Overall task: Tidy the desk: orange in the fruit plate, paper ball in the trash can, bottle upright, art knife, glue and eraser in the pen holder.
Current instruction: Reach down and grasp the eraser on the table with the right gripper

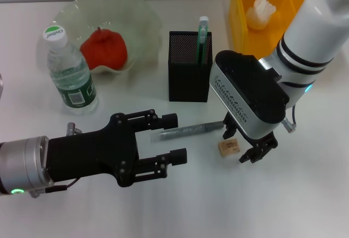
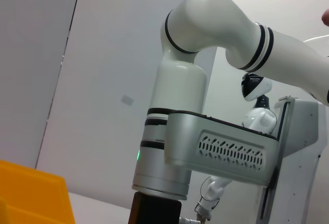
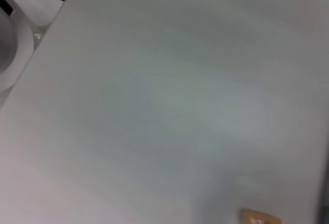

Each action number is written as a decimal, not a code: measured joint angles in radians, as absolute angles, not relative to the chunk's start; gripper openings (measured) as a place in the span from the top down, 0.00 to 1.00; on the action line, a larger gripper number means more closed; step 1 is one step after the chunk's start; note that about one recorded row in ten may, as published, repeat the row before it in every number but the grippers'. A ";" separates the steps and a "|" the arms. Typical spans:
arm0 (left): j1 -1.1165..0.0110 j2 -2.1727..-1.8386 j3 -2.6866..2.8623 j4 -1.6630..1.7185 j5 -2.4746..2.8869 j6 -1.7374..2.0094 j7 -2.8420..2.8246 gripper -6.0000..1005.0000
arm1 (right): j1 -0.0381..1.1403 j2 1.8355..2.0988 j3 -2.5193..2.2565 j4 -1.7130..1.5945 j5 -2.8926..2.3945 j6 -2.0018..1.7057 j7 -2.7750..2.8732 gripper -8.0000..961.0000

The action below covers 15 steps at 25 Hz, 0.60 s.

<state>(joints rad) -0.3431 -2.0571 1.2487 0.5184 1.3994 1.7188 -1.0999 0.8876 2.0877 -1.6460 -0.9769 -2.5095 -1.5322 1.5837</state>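
Note:
The orange (image 1: 103, 48) lies in the pale green fruit plate (image 1: 143, 17) at the back left. The bottle (image 1: 68, 69) stands upright in front of the plate. A green-and-white glue tube (image 1: 203, 39) sticks out of the black mesh pen holder (image 1: 188, 79). The paper ball (image 1: 260, 10) rests in the yellow trash can (image 1: 240, 14). The grey art knife (image 1: 191, 130) lies flat on the table, just beyond my open left gripper (image 1: 175, 138). My right gripper (image 1: 244, 142) hangs open right beside the tan eraser (image 1: 229, 147), which also shows in the right wrist view (image 3: 259, 217).
The left wrist view shows my right arm (image 2: 205, 147), a corner of the yellow trash can (image 2: 31, 193) and the top of my right gripper. White table (image 1: 305, 194) lies bare toward the front.

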 joint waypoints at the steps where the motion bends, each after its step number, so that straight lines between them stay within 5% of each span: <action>1: -0.343 -2.057 1.249 0.518 1.399 1.718 -1.100 0.34 | 0.888 2.088 -1.644 -0.973 -2.510 -1.522 1.584 0.33; 15: -0.355 -2.059 1.249 0.518 1.398 1.711 -1.098 0.34 | 0.920 2.088 -1.640 -0.917 -2.504 -1.470 1.652 0.40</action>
<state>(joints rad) -0.3549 -2.0586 1.2486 0.5185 1.3979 1.7108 -1.0984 0.9203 2.0877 -1.6396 -0.9172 -2.5037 -1.4705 1.6517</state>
